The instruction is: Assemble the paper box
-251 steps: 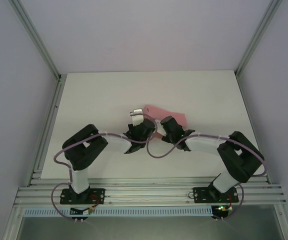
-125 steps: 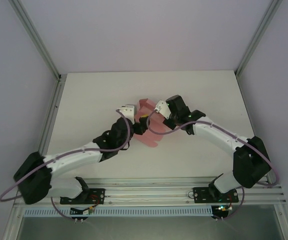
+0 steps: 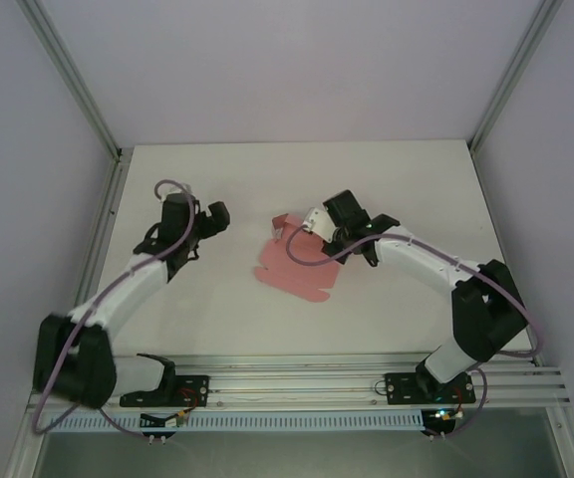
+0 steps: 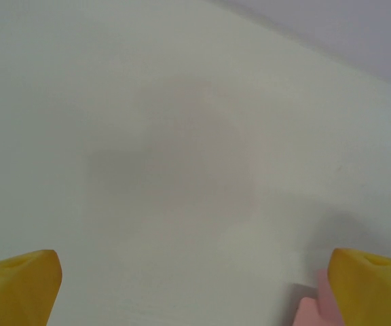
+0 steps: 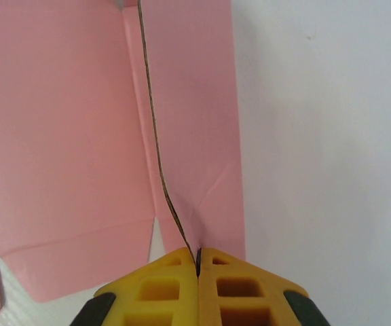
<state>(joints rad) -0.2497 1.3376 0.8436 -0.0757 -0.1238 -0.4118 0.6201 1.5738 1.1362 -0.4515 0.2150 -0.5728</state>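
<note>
On white counter (image 3: 397, 189), between the arms: salmon-pink thin-card die-cut sheet (image 3: 292, 267), mostly flat, long axis roughly far-left to near-right. Right claw (image 5: 197, 261) closed, pinching the sheet's far edge flap, card edge-on between the pads. Left claw (image 3: 215, 213) wide open, empty, well apart on the sheet's left side. Right arm nearer. Probably needs left claw moving rightward for next fold.
</note>
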